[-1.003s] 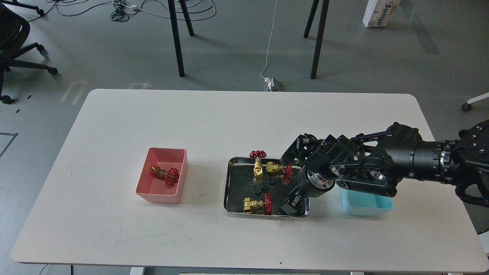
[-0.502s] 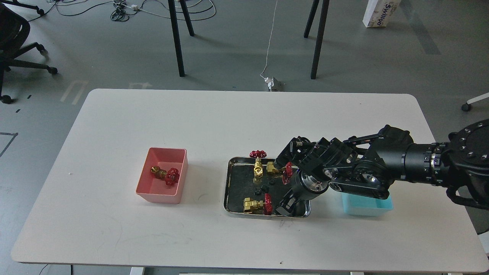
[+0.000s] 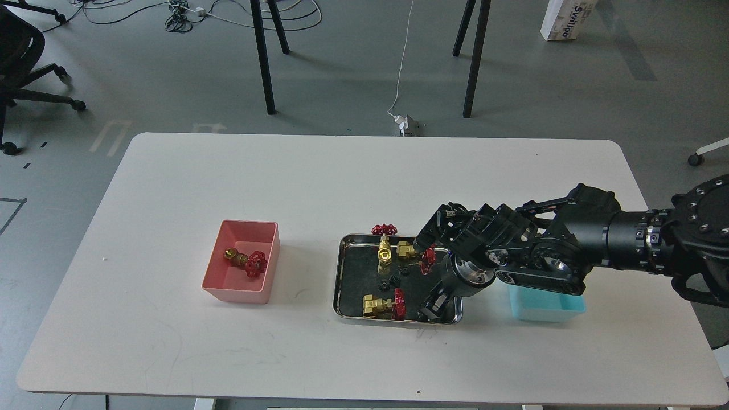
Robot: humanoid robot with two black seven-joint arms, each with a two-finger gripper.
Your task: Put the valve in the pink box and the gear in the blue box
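Leftmost on the white table (image 3: 171, 188) sits the pink box (image 3: 241, 293), with one valve (image 3: 248, 261) already lying inside it. Moving right, the steel tray (image 3: 340, 279) holds three more valves: one upright at the far rim (image 3: 385, 245), one beside it partly behind the arm (image 3: 413, 251), and one on its side near the front edge (image 3: 385, 305). Between them lie a few tiny black gears (image 3: 393, 278) on the dark mat. The right gripper (image 3: 430, 306) hangs low over the tray's front right corner, just beside the lying valve; it is dark and seen end-on, so I cannot tell how far its jaws stand apart or whether they hold anything. Behind the arm, the blue box (image 3: 547, 304) is mostly hidden. This looks like a pick inside the tray. Next, the fingers need lining up on one small part before lifting clear of the rim. The left arm is out of view.
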